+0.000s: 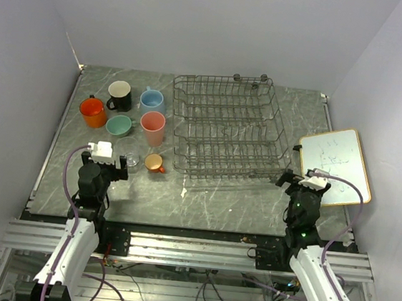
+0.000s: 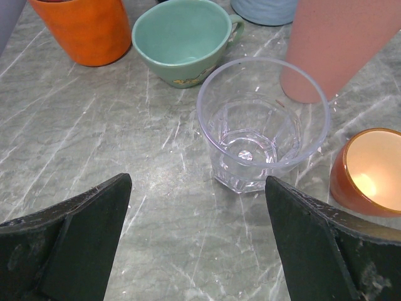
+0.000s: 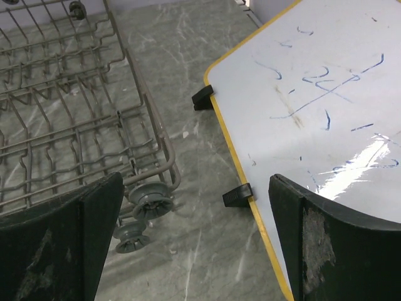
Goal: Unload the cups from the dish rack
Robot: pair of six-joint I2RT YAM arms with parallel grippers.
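While my left gripper and right gripper both hang wide open, holding nothing, I see the cups standing on the table in the upper left of the top view, beside the rack in the middle.

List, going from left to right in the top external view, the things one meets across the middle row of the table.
orange mug → pale green cup → pink tumbler → dish rack → white board
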